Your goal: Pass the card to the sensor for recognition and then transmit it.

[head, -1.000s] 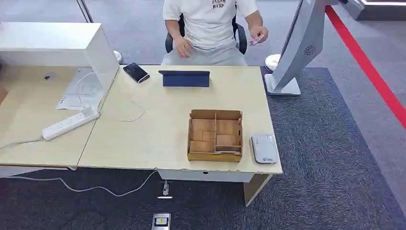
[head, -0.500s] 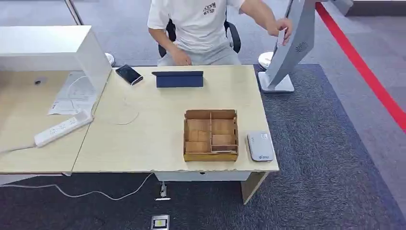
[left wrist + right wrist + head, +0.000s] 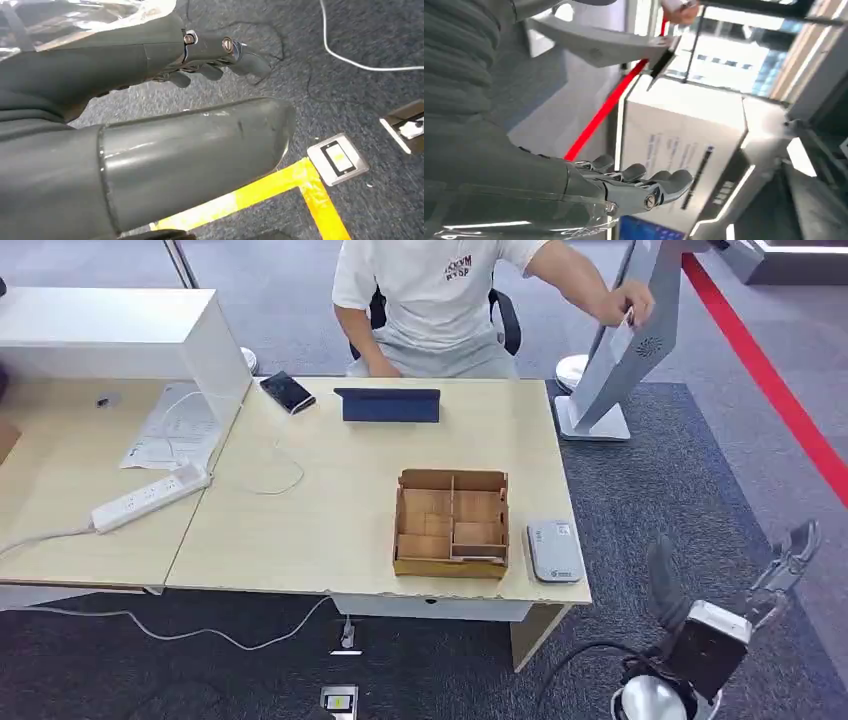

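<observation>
- The card is pinched in a person's hand against the grey stand, at two o'clock off the desk, likely offered for pickup.
- The right hand rises at four o'clock, fingers spread and empty.
- The left hand hangs over the carpet, fingers loosely apart, empty.
- The sensor lies at the desk's edge beside the wooden box.

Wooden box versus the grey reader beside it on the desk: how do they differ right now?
The wooden box is brown, open-topped and split into compartments; the grey reader is a closed, flat, rounded slab. The box is clearly larger and taller; the reader lies low. The box sits further in from the table's right edge; the reader lies nearer it. Both rest near the front edge, side by side and apart.
</observation>
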